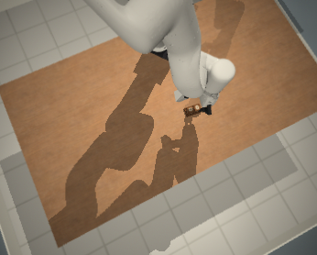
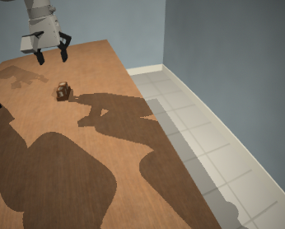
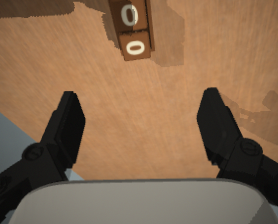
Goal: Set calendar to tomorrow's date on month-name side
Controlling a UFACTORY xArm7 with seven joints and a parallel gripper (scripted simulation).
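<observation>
The small brown wooden calendar (image 1: 192, 110) (image 2: 63, 91) (image 3: 134, 34) sits on the orange-brown wood-grained desk (image 1: 50, 119) (image 2: 82, 161) (image 3: 140, 135), its top carrying pale digits. In the wrist view, two brown faces, each with a white 0, show one beyond the other at the upper edge, where the rest of the calendar is cut off; a darker brown edge runs along their right side. The exterior view shows a pale digit on the near side, too small to read surely. The black two-fingered end effector (image 1: 208, 110) (image 2: 53, 62) (image 3: 140, 104) is wide open, with nothing between its fingers, and hangs above the desk, apart from the calendar. Its pads face each other across bare wood grain in the wrist view. The white, smooth-shelled robot arm (image 1: 185, 55) (image 2: 41, 14) reaches over the desk, and its broad, dark shadows fall across the wood and onto the pale tiled floor (image 1: 238, 229) (image 2: 214, 152).
</observation>
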